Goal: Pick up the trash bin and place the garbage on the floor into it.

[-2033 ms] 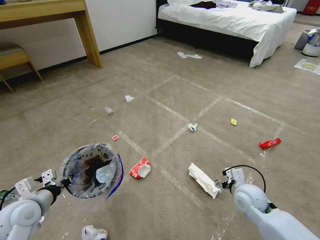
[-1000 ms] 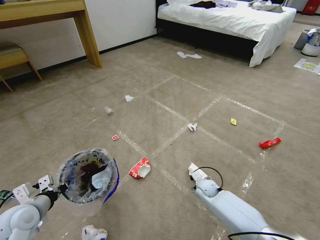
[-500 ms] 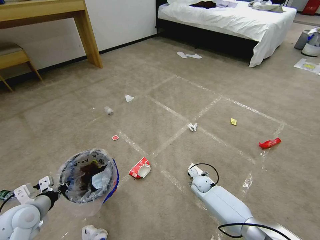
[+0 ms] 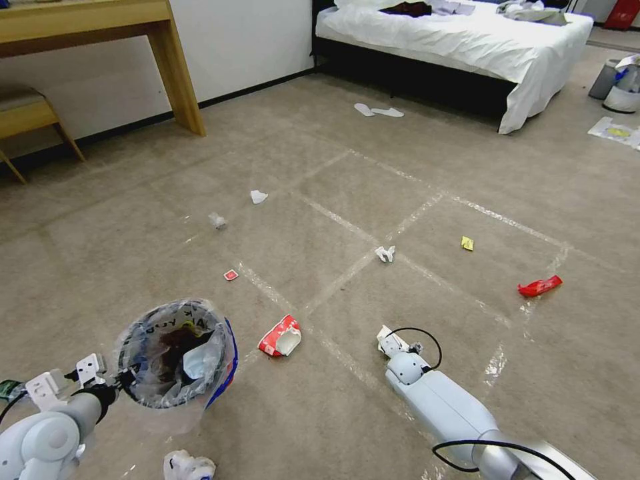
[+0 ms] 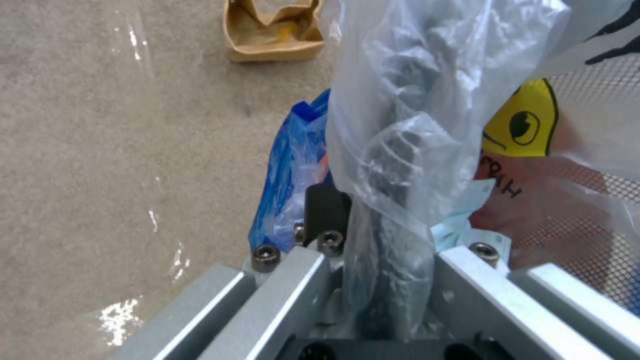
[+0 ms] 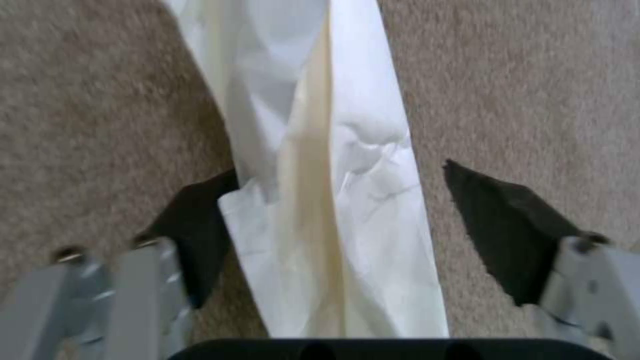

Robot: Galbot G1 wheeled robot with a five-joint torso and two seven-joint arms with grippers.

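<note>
My left gripper is clamped on the rim of the trash bin, pinching the crinkled clear liner between its fingers; the bin hangs above the floor, mouth toward my head camera, with dark scraps and a pale blue mask inside; my right gripper is lowered to the carpet to the right of the bin, its jaws spread wide on either side of the white paper bag, one finger's black pad clear of the paper, the other partly under its edge, so nothing is gripped yet; in the head view only the far end of that bag shows beyond my right wrist; the torn red-and-white cup lies between the bin and the bag, just right of the bin; a small red wrapper lies beyond the bin; two white tissues lie farther off past it; a crumpled white scrap sits on a tape crossing; a yellow scrap and a long red wrapper lie well to the right of the bin; another white wad lies on the carpet nearer me than the bin; a brown cardboard piece shows beyond the bin in my left wrist view.
</note>
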